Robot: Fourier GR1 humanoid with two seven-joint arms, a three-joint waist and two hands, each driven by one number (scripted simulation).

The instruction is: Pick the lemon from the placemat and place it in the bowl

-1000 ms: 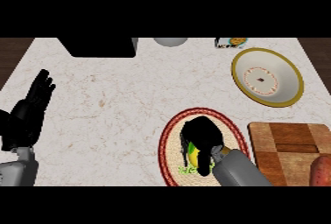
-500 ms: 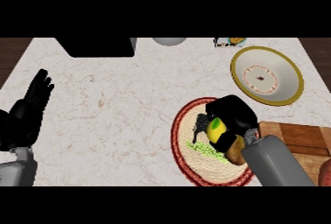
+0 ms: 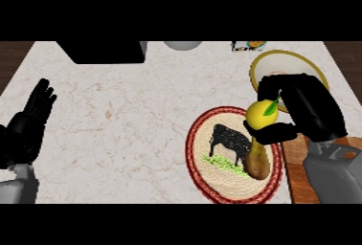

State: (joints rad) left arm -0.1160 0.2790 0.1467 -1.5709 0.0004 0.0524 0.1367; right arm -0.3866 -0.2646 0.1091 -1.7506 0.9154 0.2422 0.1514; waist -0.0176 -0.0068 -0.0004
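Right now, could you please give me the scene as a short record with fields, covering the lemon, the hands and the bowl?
lemon: yellow, with a green leaf, lifted above the placemat's upper right edge
right hand: fingers and thumb curled round the lemon
left hand: open, fingers up, resting at the counter's left edge
placemat: round, red rim, cow picture
pear: brown, lying on the placemat below the lemon
bowl: yellow-rimmed, at the upper right, partly hidden by the right hand
lemon in bowl: not yet
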